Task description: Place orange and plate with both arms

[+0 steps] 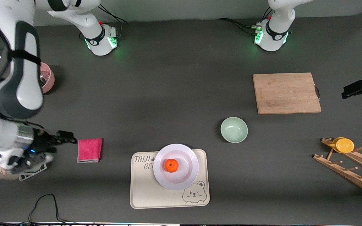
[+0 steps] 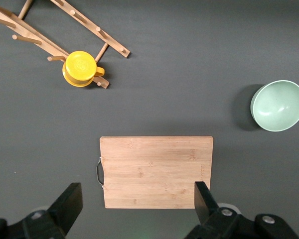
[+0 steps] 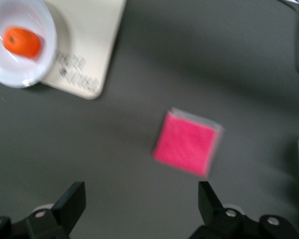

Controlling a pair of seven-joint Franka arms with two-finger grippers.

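Observation:
The orange lies in the middle of the pale plate. The plate stands on a cream bear tray near the front camera. My right gripper is open and empty, high over the table beside a pink cloth, toward the right arm's end. The right wrist view shows its gripper open over bare table, with the orange in the plate. My left gripper is open and empty, high over the edge of a wooden cutting board. It is at the right edge of the front view.
A mint-green bowl stands between the tray and the cutting board. A wooden rack with a yellow cup lies toward the left arm's end. A pink bowl sits toward the right arm's end.

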